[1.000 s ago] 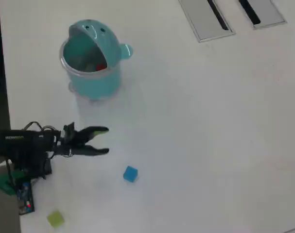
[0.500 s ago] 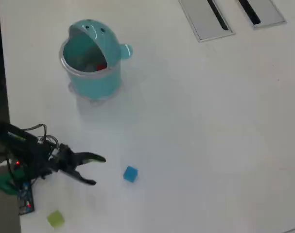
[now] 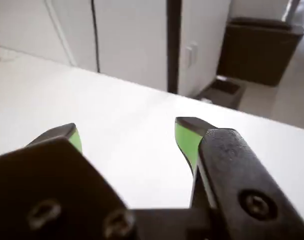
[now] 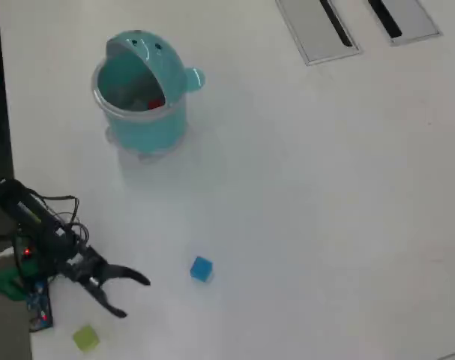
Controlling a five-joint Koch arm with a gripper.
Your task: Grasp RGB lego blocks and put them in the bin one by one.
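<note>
The pincer (image 3: 126, 132) is spread wide with nothing between its green-lined fingers (image 3: 187, 140), above a bare white table (image 3: 131, 110).

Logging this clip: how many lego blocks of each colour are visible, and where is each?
Small blue cube-like block on the white table: 1
Small yellow-green block on the table near the arm: 1
Red block showing inside the teal round plastic bin: 1
Total: 3

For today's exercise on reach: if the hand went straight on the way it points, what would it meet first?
Probably the bare table top: the open hand points slightly down toward it, and would meet it some way ahead.
</note>
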